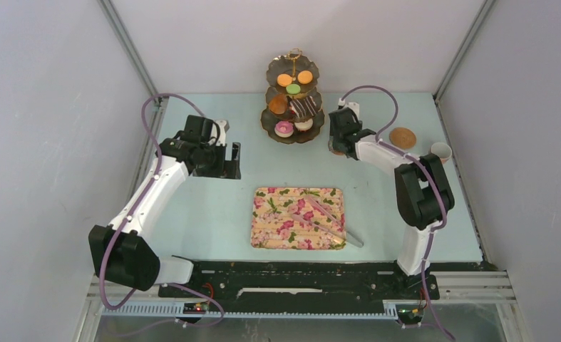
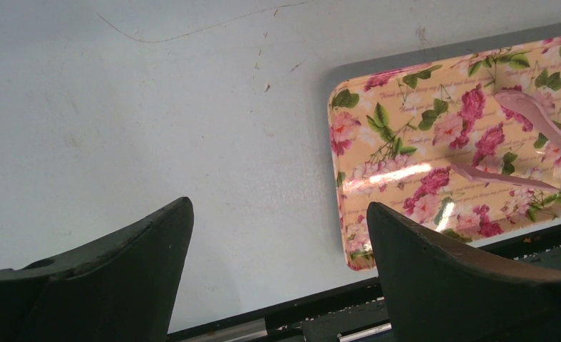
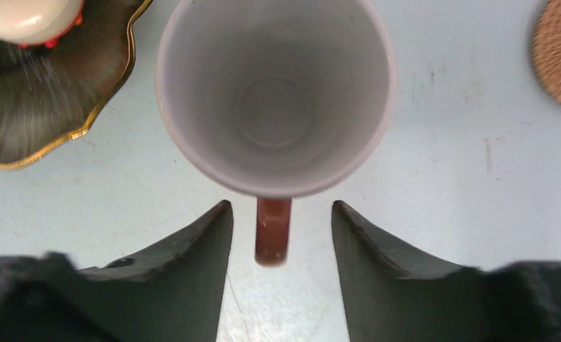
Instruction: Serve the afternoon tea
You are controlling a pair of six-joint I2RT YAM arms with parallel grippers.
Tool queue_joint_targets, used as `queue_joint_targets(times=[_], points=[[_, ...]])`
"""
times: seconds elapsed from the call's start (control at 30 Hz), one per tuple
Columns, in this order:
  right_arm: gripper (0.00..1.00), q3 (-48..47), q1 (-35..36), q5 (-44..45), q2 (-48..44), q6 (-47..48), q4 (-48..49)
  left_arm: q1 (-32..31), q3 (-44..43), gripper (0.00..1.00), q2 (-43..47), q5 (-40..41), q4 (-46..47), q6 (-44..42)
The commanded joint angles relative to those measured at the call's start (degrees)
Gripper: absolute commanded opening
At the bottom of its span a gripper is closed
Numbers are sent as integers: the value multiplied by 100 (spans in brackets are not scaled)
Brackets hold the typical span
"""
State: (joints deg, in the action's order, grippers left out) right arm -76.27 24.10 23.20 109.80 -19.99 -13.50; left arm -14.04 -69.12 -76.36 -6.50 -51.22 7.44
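A three-tier stand (image 1: 292, 132) at the back centre holds orange macarons (image 1: 295, 78), a green macaron (image 1: 293, 89), a croissant (image 1: 278, 105), a striped chocolate slice (image 1: 304, 107), a pink donut (image 1: 284, 128) and a white donut (image 1: 304, 124). My right gripper (image 1: 338, 146) is just right of the stand, open. In the right wrist view its jaws (image 3: 281, 205) stand either side of the red-brown handle (image 3: 273, 235) of a pale pink mug (image 3: 276, 92), not touching it. A cork coaster (image 1: 403, 137) lies to the right. My left gripper (image 1: 231, 160) is open and empty above the table (image 2: 279, 204).
A floral tray (image 1: 270, 221) with pink-handled tongs (image 1: 331, 217) lies front centre; it also shows in the left wrist view (image 2: 405, 164). A second cup (image 1: 441, 150) stands at the right edge. The stand's gold-rimmed plate (image 3: 42, 114) and the coaster (image 3: 559, 53) flank the mug.
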Motion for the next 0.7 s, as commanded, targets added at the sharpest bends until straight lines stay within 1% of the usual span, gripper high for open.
queue_joint_targets(times=[0.0,0.07,0.13,0.2,0.3,0.47,0.57,0.67], points=[[62,-582,40,134,-768,-75,-798,-51,-40,98,77,-123,115,-143],[69,-962,45,210,-1045,7,-1306,-54,-20,98,69,-110,122,-148],[72,-1037,-27,216,-1434,257,-1366,-55,9,98,40,-126,160,-139],[71,-1018,-193,222,-1661,391,-1328,-55,21,98,-12,-173,192,-112],[66,-1270,-599,268,-1681,146,-1468,-72,-14,98,-89,-227,213,-94],[65,-1939,-1271,281,-1171,-278,-1661,-107,-71,98,-136,-241,199,-90],[62,-2446,-1716,252,-610,-499,-1835,-121,-117,98,-147,-224,142,-91],[59,-2949,-2090,183,41,-433,-1987,-125,-119,98,-106,-172,132,-94]])
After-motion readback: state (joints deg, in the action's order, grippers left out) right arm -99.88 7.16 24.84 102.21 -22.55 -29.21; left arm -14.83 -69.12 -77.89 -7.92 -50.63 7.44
